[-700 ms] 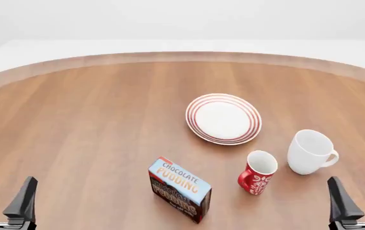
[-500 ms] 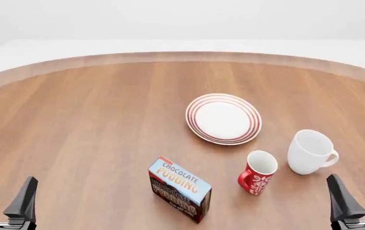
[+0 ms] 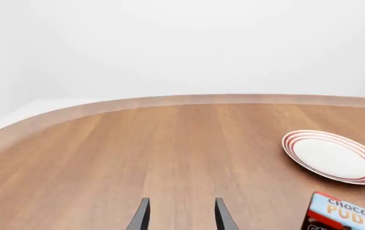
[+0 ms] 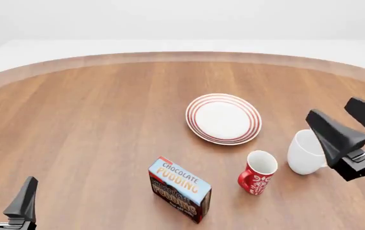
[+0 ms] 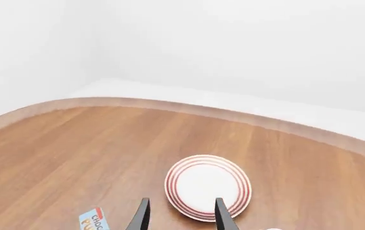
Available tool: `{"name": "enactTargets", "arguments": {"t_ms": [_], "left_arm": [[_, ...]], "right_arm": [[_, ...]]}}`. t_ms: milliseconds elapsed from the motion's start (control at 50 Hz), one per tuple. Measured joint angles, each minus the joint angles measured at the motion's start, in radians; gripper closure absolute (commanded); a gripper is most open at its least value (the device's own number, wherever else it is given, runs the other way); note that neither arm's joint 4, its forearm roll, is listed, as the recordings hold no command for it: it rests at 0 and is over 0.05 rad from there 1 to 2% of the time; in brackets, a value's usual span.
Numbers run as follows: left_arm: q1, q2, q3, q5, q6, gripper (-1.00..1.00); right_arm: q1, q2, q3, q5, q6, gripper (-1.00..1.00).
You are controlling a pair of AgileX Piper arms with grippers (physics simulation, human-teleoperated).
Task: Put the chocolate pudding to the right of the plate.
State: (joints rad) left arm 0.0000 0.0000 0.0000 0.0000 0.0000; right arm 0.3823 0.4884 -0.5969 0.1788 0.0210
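Movement is confined to the right pincer, now raised at the frame's right edge, jaws apart and empty. The left pincer is unchanged, parted. The chocolate pudding lies untouched at lower centre, below the plate; grasping remains undone.

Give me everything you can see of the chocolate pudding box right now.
The chocolate pudding is a small rectangular carton with a light-blue top printed "CHOCOLATE PUDDING", dark brown printed sides and a red edge at one corner. It looks like cardboard, closed and undamaged. It stands on the table, turned at an angle, nearer the arms than the plate and left of the red mug. Nothing touches it; neither gripper is near it.
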Motion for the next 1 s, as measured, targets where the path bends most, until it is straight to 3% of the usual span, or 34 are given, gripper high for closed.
{"name": "enactTargets", "arguments": {"t_ms": [260, 500, 760, 1000], "left_arm": [[0.000, 0.000, 0.000, 0.000, 0.000, -1.00], [0.000, 0.000, 0.000, 0.000, 0.000, -1.00], [0.000, 0.000, 0.000, 0.000, 0.000, -1.00], [0.000, 0.000, 0.000, 0.000, 0.000, -1.00]], "right_arm": [[0.174, 0.284, -0.336, 0.148, -0.030, -1.00], [0.283, 0.465, -0.535, 0.225, -0.063, -1.00], [0.363, 0.611, -0.636, 0.246, -0.079, -1.00], [0.410, 0.725, -0.635, 0.210, -0.069, -1.00]]}}
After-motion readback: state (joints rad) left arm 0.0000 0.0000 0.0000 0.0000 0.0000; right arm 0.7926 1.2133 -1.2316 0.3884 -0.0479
